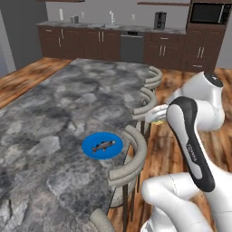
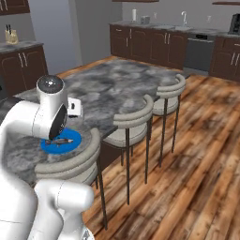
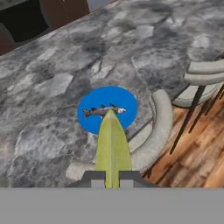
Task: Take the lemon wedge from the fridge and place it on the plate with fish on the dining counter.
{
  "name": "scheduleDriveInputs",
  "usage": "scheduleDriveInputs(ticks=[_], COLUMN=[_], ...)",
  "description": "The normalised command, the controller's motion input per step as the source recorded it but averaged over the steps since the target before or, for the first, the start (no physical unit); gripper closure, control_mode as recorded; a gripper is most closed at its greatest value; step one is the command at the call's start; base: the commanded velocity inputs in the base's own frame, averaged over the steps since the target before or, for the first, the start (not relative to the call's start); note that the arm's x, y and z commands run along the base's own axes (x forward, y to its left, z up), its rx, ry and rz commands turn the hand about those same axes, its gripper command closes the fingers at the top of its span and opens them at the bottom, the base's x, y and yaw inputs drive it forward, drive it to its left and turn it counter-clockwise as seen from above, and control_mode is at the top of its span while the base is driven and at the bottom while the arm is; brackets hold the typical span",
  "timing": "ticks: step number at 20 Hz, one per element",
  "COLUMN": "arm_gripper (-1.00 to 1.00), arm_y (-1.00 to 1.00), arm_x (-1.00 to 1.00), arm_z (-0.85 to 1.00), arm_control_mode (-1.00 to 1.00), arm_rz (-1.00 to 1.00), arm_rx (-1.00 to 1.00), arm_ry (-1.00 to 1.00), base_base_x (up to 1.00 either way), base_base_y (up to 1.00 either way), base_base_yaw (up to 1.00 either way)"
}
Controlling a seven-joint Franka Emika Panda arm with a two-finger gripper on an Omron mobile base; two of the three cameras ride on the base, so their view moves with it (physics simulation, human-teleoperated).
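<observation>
A: What does the surface (image 3: 52, 83) look like?
B: It is grey marbled stone, mottled light and dark, and it fills the left and centre of the left base view. A round, flat, bright blue plate (image 3: 94, 109) lies on it near the edge, at centre frame in the hand view. A slim silver-grey fish (image 3: 104, 110) lies across the plate.

A: And the lemon wedge?
B: The lemon wedge (image 3: 112, 144) is a smooth yellow-green sliver, pointed at the tip. In the hand view it rises from the bottom centre, and its tip overlaps the fish in the picture.

A: How is the gripper?
B: The gripper (image 3: 112, 177) is closed tight on the wedge's wide end, one dark fingertip on each side.

A: Anything else near?
B: Stools (image 1: 131, 158) with curved, padded beige backs and thin dark legs stand along the surface's edge, over a glossy brown wood plank floor (image 2: 197, 154). Dark brown cabinets (image 1: 81, 43) line the top of the frame.
</observation>
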Motion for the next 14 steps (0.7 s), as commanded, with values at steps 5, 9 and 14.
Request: scheduleDriveInputs(ticks=[5, 9, 14], arm_gripper=[1.00, 1.00, 1.00], arm_y=[0.58, 1.00, 0.97], arm_x=[1.00, 1.00, 0.92], arm_z=[-0.35, -0.30, -0.26], arm_control_mode=[-1.00, -1.00, -1.00], arm_rz=[0.34, 0.06, 0.02], arm_rx=[0.01, -0.03, -0.19], arm_ry=[0.09, 0.39, 0.45], base_base_x=[0.00, 0.00, 0.00], base_base_y=[0.00, 0.00, 0.00], base_base_yaw=[0.00, 0.00, 0.00])
